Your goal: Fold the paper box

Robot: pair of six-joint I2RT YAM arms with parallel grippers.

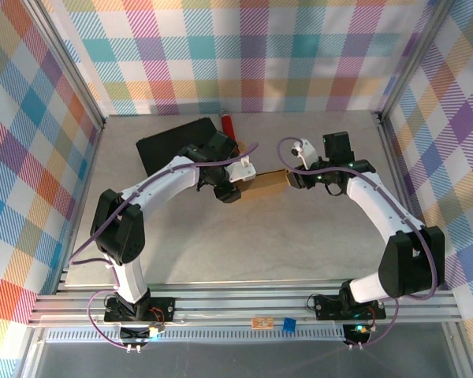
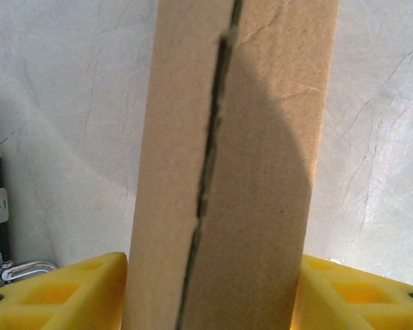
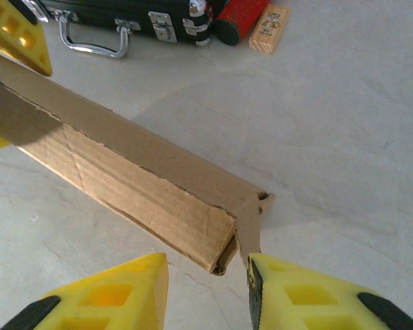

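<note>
The paper box (image 1: 265, 183) is folded into a long, narrow brown cardboard bar and hangs just above the table between both arms. In the left wrist view the paper box (image 2: 224, 172) fills the gap between the yellow fingers (image 2: 76, 292), and my left gripper (image 1: 235, 190) is shut on its left end. My right gripper (image 1: 292, 179) is open around the right end. There the box's open end (image 3: 217, 240) sits between the fingers, with a loose end flap (image 3: 249, 227) touching the right finger (image 3: 310, 295) and the left finger (image 3: 107, 299) standing apart.
A black case (image 1: 172, 146) with a metal handle (image 3: 89, 42) lies at the back left. A red cylinder (image 1: 228, 124) and a small wooden block (image 3: 269, 27) lie beside it. Aluminium frame posts and checked walls bound the table (image 1: 244, 252).
</note>
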